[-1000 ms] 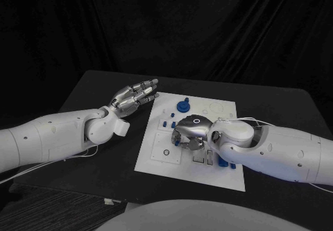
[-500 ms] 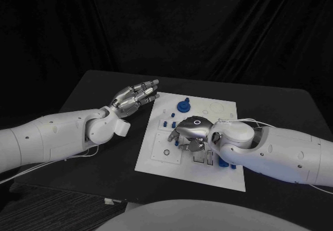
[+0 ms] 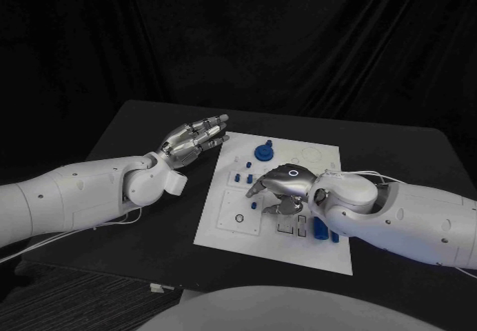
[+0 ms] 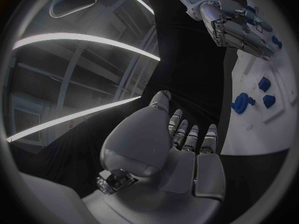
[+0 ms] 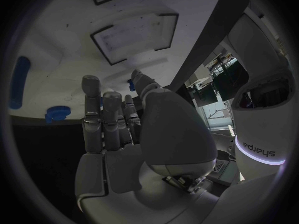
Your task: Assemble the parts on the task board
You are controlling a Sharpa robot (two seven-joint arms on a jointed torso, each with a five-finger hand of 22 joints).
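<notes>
The black table [image 3: 139, 214] carries the white task board [image 3: 328, 252], which lies flat under the right hand [image 3: 281, 186] and just beside the fingertips of the left hand [image 3: 194, 140]. The board is judged stiff and light, liable to slide on the smooth tabletop if pushed sideways; its rectangular recesses [image 5: 134, 40] are seen ahead of the right hand's fingers.

The right hand is held low over the middle of the board, fingers curled downward. No part is pinched between them, as the fingertips are seen parted and empty. The left hand is held open and empty, fingers straight and together, above the table at the board's far-left corner.

The blue parts are judged to be small, rigid plastic pieces, light and rather slippery, best taken by a fingertip pinch across their sides. A round knobbed part [image 3: 263, 151] stands beyond the right hand, toward the board's far edge. An elongated blue part [image 3: 320, 227] lies just beside the right wrist. Small blue pegs [image 3: 242, 178] stand close to the right hand's fingertips, between the two hands.

The room behind is draped in dark cloth.
</notes>
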